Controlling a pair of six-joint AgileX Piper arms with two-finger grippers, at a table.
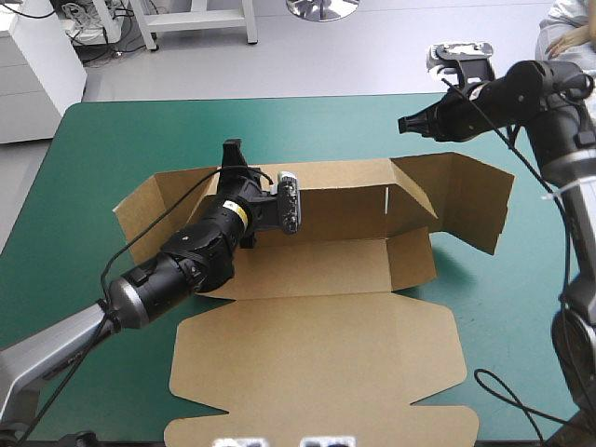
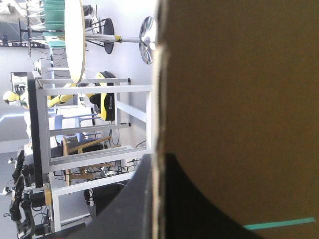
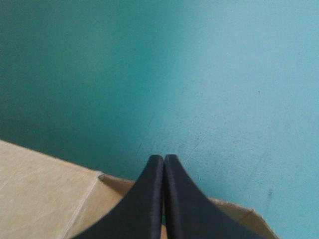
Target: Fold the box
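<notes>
From above and behind the robot, the box (image 1: 317, 317) lies in the middle of the tabletop (image 1: 102, 140) with its long axis running left to right. Its back wall (image 1: 326, 186) is raised and its lid (image 1: 317, 372) lies flat toward the near edge. The left gripper (image 1: 231, 154) reaches over the tray floor to the top edge of that wall, toward its left part. The right gripper (image 1: 407, 123) hangs in the air beyond the box's far right corner, clear of the board, with the upright right end flaps (image 1: 466, 200) just nearer the robot and below it. The left wrist view looks level into the room. The edge of the brown board runs straight up between the two black fingers (image 2: 134, 209), one on each face, so this gripper is pinched on the wall. A thin strip of teal-green cover (image 2: 279, 223) shows under the board. In the right wrist view the fingers meet in one pointed arch with nothing between them. A corner of the box sits under their bases and bare cover lies ahead. As I read it, the next fold concerns the right end. The right arm is much the nearer one, and it would have to come back toward the robot and down to reach the flaps while the left arm steadies the wall.
</notes>
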